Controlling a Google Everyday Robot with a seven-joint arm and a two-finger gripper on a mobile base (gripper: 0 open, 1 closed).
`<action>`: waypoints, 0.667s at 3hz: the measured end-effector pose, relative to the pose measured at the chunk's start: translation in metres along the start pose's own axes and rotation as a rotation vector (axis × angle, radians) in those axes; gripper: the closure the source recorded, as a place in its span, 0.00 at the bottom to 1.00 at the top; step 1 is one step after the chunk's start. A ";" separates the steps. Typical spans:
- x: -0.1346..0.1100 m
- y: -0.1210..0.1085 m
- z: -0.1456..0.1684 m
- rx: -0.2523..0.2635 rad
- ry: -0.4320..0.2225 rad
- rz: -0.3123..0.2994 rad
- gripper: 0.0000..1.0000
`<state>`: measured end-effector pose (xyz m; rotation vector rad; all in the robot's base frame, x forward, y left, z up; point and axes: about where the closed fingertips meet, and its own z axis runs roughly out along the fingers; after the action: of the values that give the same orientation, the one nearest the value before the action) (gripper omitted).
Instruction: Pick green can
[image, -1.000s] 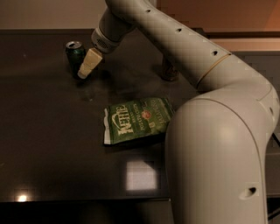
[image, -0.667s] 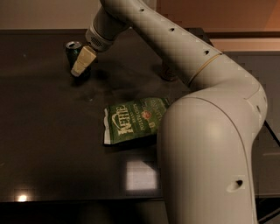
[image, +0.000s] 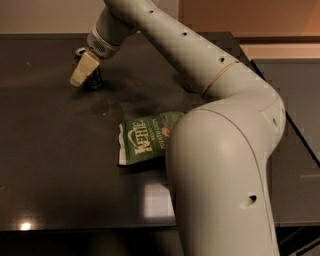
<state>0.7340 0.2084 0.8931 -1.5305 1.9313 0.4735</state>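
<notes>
Far left at the back of the dark bench (image: 50, 150), the green can (image: 94, 80) stands upright, but you only get a sliver of it. The gripper (image: 82, 71) is right on it, and its pale tip covers most of the can's front. All that shows is a dark green strip on the right side and a bit of silvery rim peeking out top left. Any writing on the can is hidden or too dark to read. Honestly can't tell if the jaws are open, closed or gripping the can, since the can blocks the far side of them.

Moving to the middle, a green chip bag (image: 145, 139) lies flat on the bench, well apart from the can. "Kettle" reads clearly in white letters; the smaller print under it is too fine to make out. The bag's right end disappears behind the robot's arm (image: 225, 150).

That arm takes up the whole right half, a big pale curve running from the bottom edge up and back over to the gripper. Its base is cut off at the bottom.
</notes>
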 end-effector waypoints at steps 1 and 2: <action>-0.004 -0.003 0.003 -0.013 -0.014 0.012 0.16; -0.007 -0.014 -0.002 -0.003 -0.030 0.019 0.40</action>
<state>0.7478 0.2084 0.9002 -1.4995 1.9242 0.5053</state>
